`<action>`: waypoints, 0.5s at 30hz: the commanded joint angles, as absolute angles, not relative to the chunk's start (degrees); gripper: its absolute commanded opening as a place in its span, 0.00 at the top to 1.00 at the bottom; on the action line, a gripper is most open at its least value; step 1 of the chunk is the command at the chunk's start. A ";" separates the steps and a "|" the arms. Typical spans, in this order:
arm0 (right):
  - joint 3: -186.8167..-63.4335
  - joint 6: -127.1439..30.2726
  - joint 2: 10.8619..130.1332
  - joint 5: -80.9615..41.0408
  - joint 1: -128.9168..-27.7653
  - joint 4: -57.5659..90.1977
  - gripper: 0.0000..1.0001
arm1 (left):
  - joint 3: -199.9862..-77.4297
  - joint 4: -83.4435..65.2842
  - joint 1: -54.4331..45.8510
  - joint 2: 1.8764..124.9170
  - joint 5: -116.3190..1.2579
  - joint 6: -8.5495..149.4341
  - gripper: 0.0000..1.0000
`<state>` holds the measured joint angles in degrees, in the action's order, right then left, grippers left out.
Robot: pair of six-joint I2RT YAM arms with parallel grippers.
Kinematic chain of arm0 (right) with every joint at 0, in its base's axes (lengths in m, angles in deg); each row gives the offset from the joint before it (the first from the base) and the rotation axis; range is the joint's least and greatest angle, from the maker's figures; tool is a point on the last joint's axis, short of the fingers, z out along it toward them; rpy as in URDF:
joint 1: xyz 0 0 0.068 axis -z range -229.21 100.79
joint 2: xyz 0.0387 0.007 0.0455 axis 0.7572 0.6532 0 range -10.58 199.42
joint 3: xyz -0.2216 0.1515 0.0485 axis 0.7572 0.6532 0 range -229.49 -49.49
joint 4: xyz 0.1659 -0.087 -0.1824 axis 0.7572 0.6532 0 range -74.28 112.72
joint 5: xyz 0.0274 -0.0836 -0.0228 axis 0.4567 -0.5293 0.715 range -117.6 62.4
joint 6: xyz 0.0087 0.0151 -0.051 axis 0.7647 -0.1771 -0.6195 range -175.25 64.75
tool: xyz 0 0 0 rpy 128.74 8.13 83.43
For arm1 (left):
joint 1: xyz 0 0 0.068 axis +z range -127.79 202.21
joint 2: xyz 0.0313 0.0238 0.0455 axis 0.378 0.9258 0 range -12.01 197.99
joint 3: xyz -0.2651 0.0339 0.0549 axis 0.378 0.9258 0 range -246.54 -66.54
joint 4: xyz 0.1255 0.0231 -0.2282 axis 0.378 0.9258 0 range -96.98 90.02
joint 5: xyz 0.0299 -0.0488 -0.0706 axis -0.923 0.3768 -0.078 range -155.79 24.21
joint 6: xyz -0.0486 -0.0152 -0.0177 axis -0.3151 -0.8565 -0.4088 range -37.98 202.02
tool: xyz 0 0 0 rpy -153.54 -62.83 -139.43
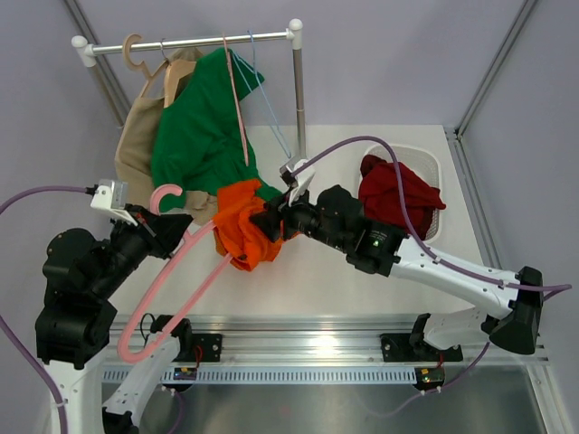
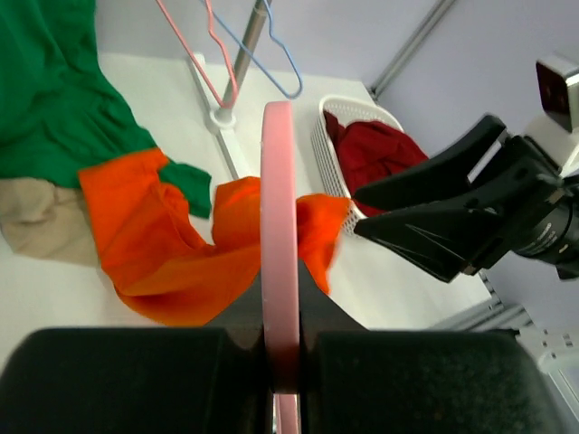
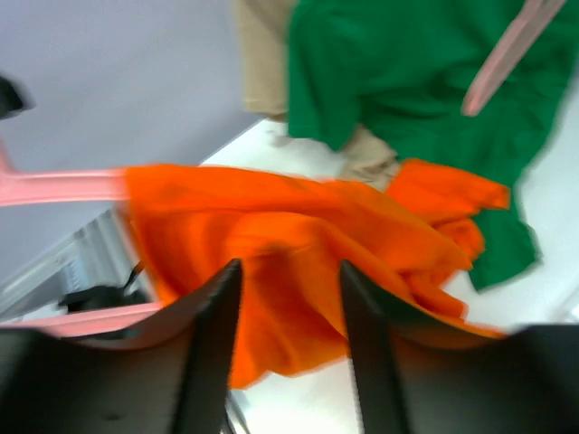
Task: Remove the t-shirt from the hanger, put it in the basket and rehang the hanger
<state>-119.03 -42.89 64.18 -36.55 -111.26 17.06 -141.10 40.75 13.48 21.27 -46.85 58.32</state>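
Observation:
The orange t-shirt [image 1: 242, 231] hangs bunched above the table, and one arm of the pale pink hanger [image 1: 161, 287] runs into it. My left gripper [image 1: 178, 227] is shut on the hanger [image 2: 279, 217] near its hook, and the fingers [image 2: 118, 380] clamp it from both sides. My right gripper [image 1: 270, 220] is open, with its jaws spread just over the t-shirt's right side [image 3: 298, 231] and nothing gripped. In the left wrist view the t-shirt [image 2: 163, 244] lies behind the hanger, with the right gripper [image 2: 355, 210] beside it. In the right wrist view the hanger's arm [image 3: 54, 187] enters the fabric at the left.
A clothes rack [image 1: 199, 40] at the back holds a green shirt [image 1: 204, 127], a beige garment [image 1: 136, 136] and thin wire hangers [image 1: 262, 90]. Its pole [image 1: 299, 99] stands behind the right gripper. A white basket [image 1: 425, 161] with a dark red garment [image 1: 398, 194] stands at the right.

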 commanded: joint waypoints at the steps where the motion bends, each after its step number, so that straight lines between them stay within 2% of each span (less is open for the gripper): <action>1: -119.29 -47.69 64.73 -19.46 -111.27 15.02 0.41 | -142.90 40.49 13.68 20.25 -42.17 58.12 1.00; 3: -116.05 -47.96 66.31 -14.18 -111.26 13.45 0.27 | -145.45 40.13 13.68 20.51 -40.57 57.33 1.00; 9: -106.28 -47.78 63.96 -16.42 -111.26 7.21 0.04 | -153.72 40.13 13.68 21.83 -37.23 56.53 1.00; 10: -103.75 -47.78 63.43 -17.83 -111.26 7.02 0.01 | -153.64 40.13 13.68 21.83 -38.18 56.71 1.00; 15: -92.07 -45.51 58.33 -30.02 -110.04 3.53 0.01 | -152.24 40.13 13.77 21.13 -40.56 57.32 1.00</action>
